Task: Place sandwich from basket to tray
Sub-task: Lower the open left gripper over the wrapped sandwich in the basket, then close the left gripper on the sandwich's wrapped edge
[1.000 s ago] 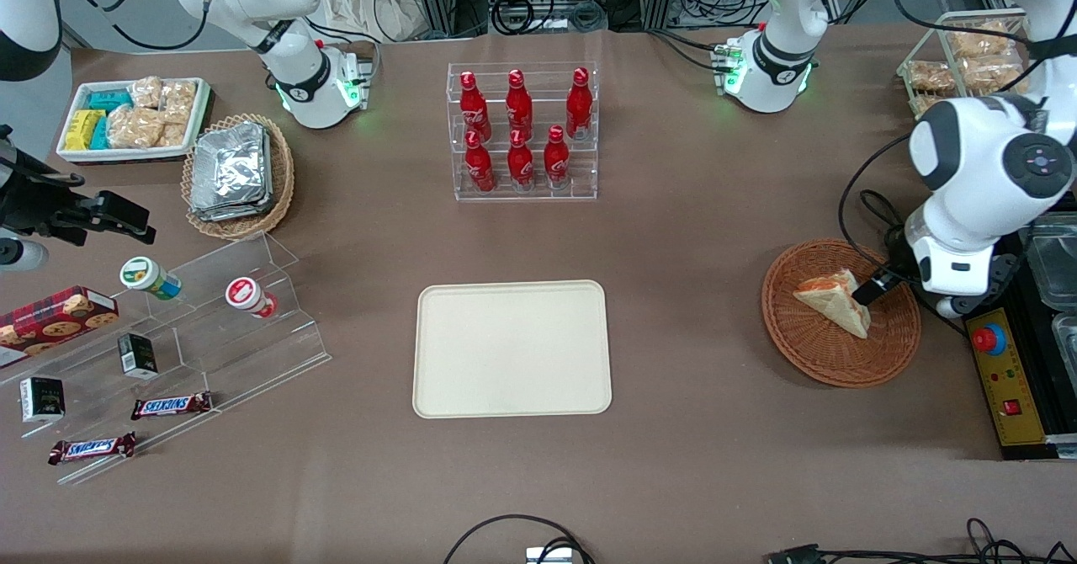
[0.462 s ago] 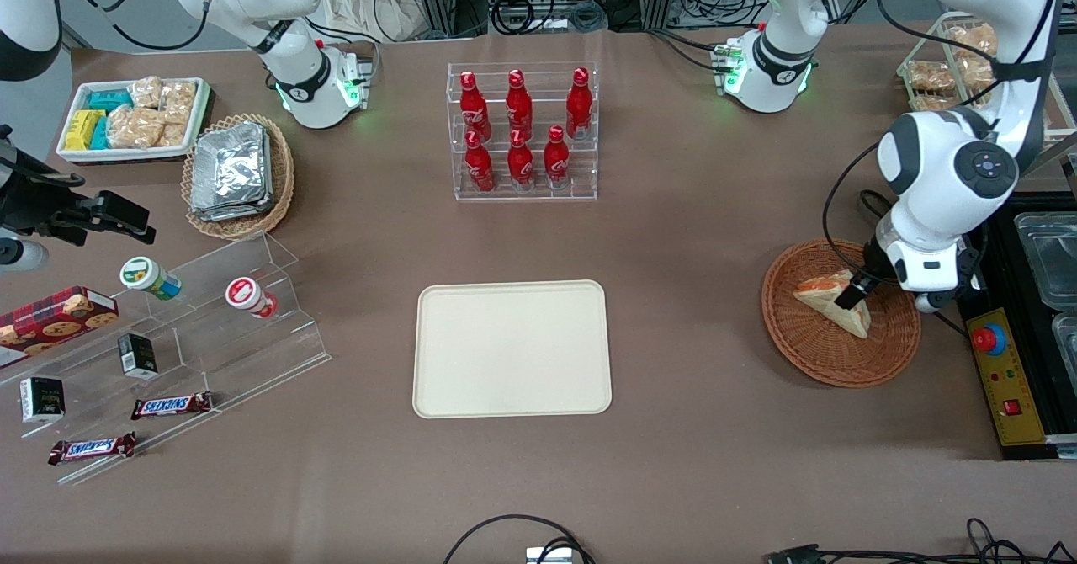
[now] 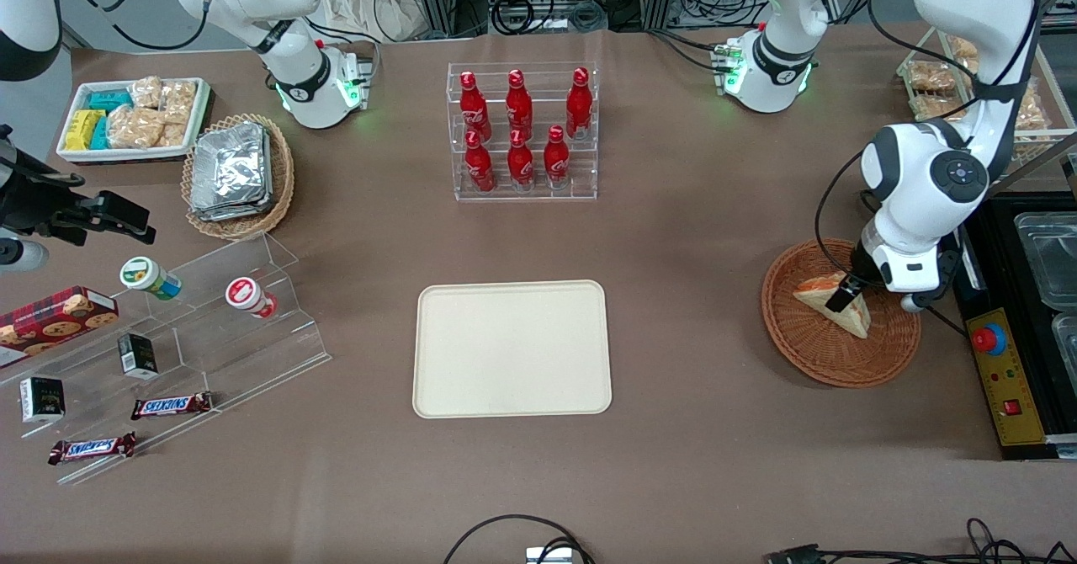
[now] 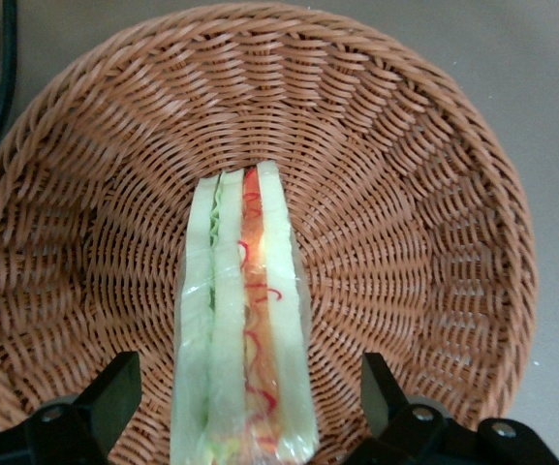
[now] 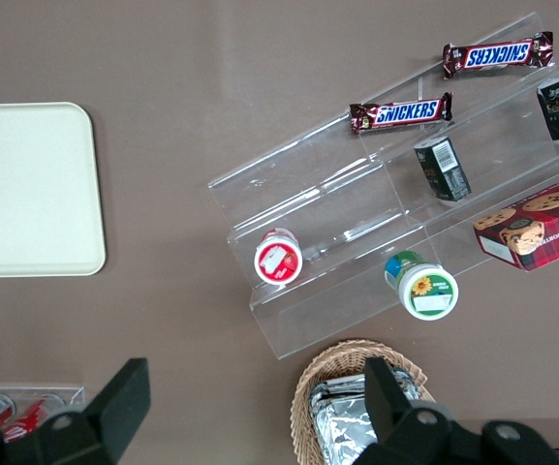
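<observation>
My hand (image 4: 250, 407) hangs above the basket (image 3: 892, 353), its two fingers (image 4: 114, 392) spread wide, one on the side of each flat bread face of the sandwich (image 4: 245, 320) and neither touching the wrap as far as I can see. The sandwich stands on edge on the basket's woven floor, filling layers turned up toward my wrist. Its long axis runs straight between my fingers toward the middle of the basket, so the closing direction crosses the wedge's thin dimension. That is the fit I want: I judge the next step is to go down and squeeze on the two bread faces, gently, since the wrap looks slippery and the bread soft. The tray (image 3: 511, 349) lies well apart from the basket, toward the parked arm's end of the tabletop, bare.
</observation>
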